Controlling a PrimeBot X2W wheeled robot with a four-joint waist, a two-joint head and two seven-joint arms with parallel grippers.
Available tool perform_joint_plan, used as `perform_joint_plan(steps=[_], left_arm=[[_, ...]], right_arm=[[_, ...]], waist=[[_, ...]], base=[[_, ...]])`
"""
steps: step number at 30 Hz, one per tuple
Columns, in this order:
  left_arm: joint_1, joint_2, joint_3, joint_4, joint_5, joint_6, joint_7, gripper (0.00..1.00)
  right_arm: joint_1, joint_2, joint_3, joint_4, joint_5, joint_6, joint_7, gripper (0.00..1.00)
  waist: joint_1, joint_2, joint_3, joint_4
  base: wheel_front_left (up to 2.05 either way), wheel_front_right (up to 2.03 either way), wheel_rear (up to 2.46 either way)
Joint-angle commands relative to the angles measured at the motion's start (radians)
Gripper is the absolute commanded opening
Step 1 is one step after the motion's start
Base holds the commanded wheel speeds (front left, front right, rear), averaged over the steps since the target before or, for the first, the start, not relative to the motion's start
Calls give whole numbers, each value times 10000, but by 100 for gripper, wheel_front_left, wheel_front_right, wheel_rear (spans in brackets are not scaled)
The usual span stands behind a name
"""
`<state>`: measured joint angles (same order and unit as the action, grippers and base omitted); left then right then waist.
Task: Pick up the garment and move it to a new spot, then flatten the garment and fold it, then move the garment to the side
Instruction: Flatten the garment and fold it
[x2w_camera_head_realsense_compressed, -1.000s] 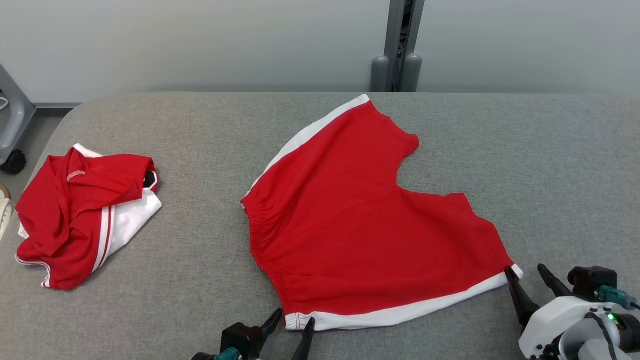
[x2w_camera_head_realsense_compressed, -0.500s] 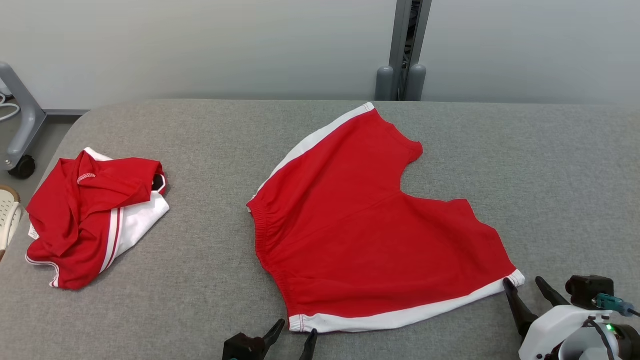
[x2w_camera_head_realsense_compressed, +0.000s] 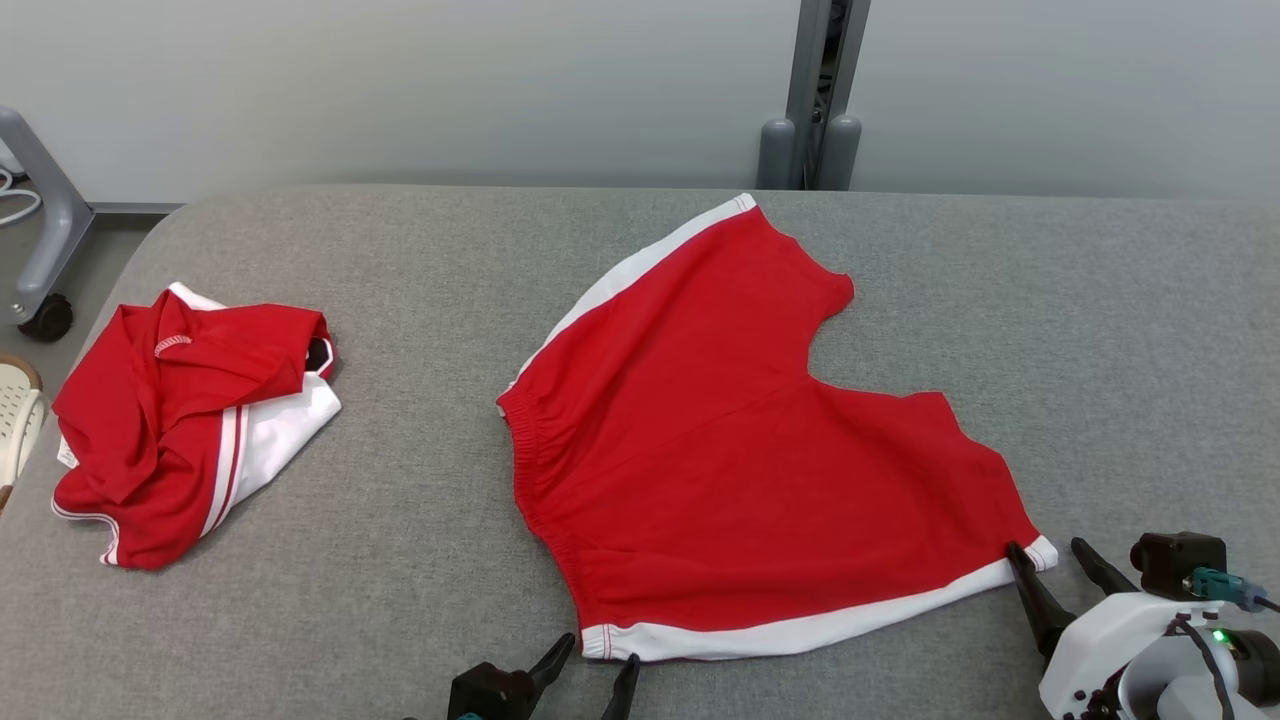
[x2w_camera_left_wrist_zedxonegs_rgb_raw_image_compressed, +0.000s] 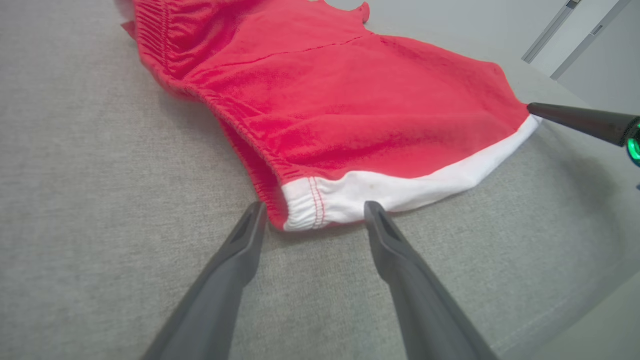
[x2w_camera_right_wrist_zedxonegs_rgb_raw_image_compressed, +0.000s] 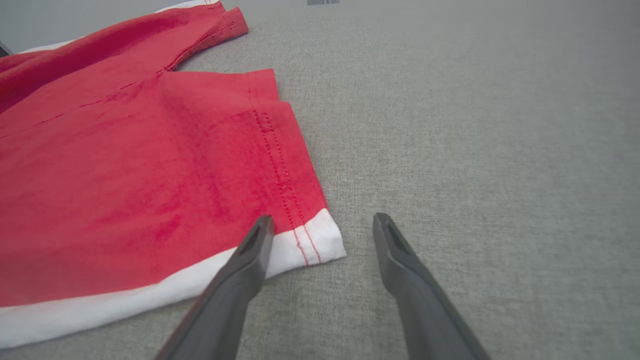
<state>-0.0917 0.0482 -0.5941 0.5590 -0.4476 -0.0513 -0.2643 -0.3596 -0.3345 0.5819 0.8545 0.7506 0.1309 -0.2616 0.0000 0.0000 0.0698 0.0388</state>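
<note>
Flat on the grey padded table (x2w_camera_head_realsense_compressed: 400, 560), a little right of its middle, lie the red shorts (x2w_camera_head_realsense_compressed: 740, 450), front face up, with a white stripe down each side seam and the two leg openings pointing toward the far and right edges. The gathered waistband faces the robot's left, and the near white stripe runs along the edge closest to the robot. At the waistband end of that stripe sits the left gripper (x2w_camera_head_realsense_compressed: 598, 652), jaws spread wide and holding nothing. In the left wrist view the shorts (x2w_camera_left_wrist_zedxonegs_rgb_raw_image_compressed: 350, 110) fill the upper half, and the left gripper (x2w_camera_left_wrist_zedxonegs_rgb_raw_image_compressed: 315, 207) straddles the stitched white corner, one finger by the red elastic and the other at the stripe's lower edge. At the other end of the stripe, by the leg hem, the right gripper (x2w_camera_head_realsense_compressed: 1046, 548) is equally wide apart and empty. In its own wrist view the shorts (x2w_camera_right_wrist_zedxonegs_rgb_raw_image_compressed: 125, 175) lie to the left and the right gripper (x2w_camera_right_wrist_zedxonegs_rgb_raw_image_compressed: 322, 218) brackets the hem corner, one finger over the white band, the other over bare table. Well apart, near the table's left edge, lies a crumpled red and white garment (x2w_camera_head_realsense_compressed: 180, 420). Behind the table stands a grey post (x2w_camera_head_realsense_compressed: 825, 90) against a pale wall.
</note>
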Motion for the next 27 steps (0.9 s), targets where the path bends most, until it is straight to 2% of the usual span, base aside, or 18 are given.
perform_joint_plan(steps=[1, 2, 4, 6, 7, 8, 9, 10, 27], left_arm=[[-151, 48, 13, -28, 37, -19, -8, 100], [-179, 46, -3, -6, 6, -38, -8, 100], [-211, 46, -12, 20, -36, -55, -8, 92], [-228, 46, -15, 34, -55, -68, -8, 71], [-232, 46, -20, 38, -62, -75, -8, 47], [-233, 46, -29, 42, -66, -90, -8, 28], [-230, 46, -45, 50, -78, -91, -8, 0], [-238, 48, -54, 61, -84, -98, -8, 0], [-122, 48, 65, 184, -24, -140, -8, 0]], right_arm=[[-97, -79, 17, 53, 82, 0, -42, 100], [-150, -68, 83, 110, 143, 0, -44, 100], [-174, -33, 173, 163, 224, 0, -42, 100], [-179, 0, 292, 223, 347, -1, -42, 97], [-198, 9, 346, 244, 401, 0, -42, 67], [-223, 11, 406, 257, 455, 0, -42, 32], [-235, 16, 474, 273, 527, 0, -42, 7], [-243, 12, 531, 278, 586, 0, -42, 0], [-204, -274, 898, -83, 1055, -1, -42, 0]], waist=[[0, 0, 29, 19], [0, 0, 54, 39], [0, 0, 67, 54], [0, 0, 78, 58], [0, 0, 84, 58], [0, 0, 89, 58], [0, 0, 91, 56], [0, 0, 93, 53], [0, 0, -165, 20]], base=[[0, 0, 0], [0, 0, 0], [0, 0, 0], [0, 0, 0], [0, 0, 0], [0, 0, 0], [0, 0, 0], [0, 0, 0], [0, 0, 0]])
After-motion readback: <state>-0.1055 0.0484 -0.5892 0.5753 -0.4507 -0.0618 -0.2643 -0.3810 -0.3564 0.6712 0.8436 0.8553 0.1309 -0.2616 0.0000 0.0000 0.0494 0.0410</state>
